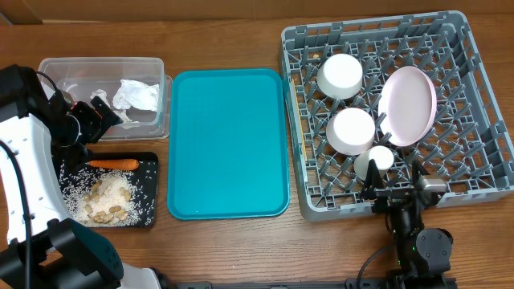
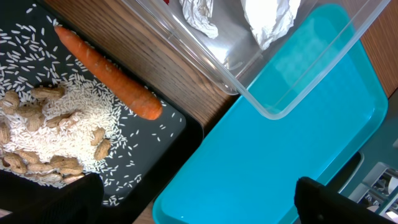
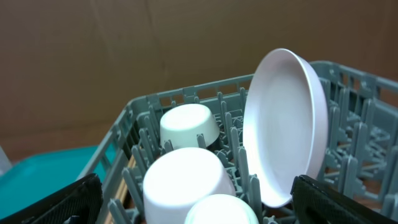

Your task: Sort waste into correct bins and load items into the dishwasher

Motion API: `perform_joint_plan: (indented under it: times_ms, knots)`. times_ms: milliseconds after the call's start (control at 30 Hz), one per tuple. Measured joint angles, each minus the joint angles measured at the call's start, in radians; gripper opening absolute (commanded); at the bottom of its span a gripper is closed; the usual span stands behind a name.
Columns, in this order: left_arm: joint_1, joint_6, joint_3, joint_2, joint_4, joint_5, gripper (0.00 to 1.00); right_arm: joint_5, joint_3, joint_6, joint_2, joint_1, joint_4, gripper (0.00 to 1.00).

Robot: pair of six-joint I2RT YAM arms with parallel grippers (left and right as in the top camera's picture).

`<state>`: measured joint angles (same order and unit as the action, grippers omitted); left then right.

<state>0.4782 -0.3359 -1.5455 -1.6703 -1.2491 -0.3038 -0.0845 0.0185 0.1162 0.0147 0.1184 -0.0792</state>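
Note:
Crumpled tissue (image 1: 136, 95) lies in the clear tub (image 1: 48, 66). The carrot (image 1: 112, 164) and rice with beige scraps (image 1: 107, 197) lie in the black tray (image 1: 150, 189). My left gripper (image 1: 98, 114) is open and empty above the gap between tub and tray; its wrist view shows the carrot (image 2: 106, 71), rice (image 2: 68, 121) and tissue (image 2: 267, 15). The grey rack (image 1: 482, 104) holds two upturned bowls (image 1: 340, 75) (image 1: 351, 131), the cup (image 1: 377, 159) and the upright plate (image 1: 407, 104). My right gripper (image 1: 396, 191) is open at the rack's front edge, facing the cup (image 3: 217, 211). Chopsticks (image 3: 127, 177) lie in the rack.
The teal tray (image 1: 229, 143) lies bare between the bins and the rack. A sliver of red (image 2: 166, 2) shows inside the tub at the top of the left wrist view. The left arm's white body (image 1: 20, 160) stands at the left edge.

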Motion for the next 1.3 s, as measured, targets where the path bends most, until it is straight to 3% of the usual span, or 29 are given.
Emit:
perform_joint_plan:
  times_ms: [167, 400, 1300]
  knots:
    - [0.000, 0.000, 0.000, 0.000, 0.000, 0.000, 1.00, 0.025, 0.000, -0.165, 0.000, 0.000, 0.000, 1.00]
    - [0.000, 0.000, 0.000, 0.000, 0.000, 0.000, 1.00, 0.035, 0.000, -0.268, 0.000, 0.000, -0.001, 1.00]
    - [0.000, 0.000, 0.000, 0.000, 0.000, 0.000, 1.00, 0.055, 0.000, -0.298, 0.000, 0.000, -0.004, 1.00]
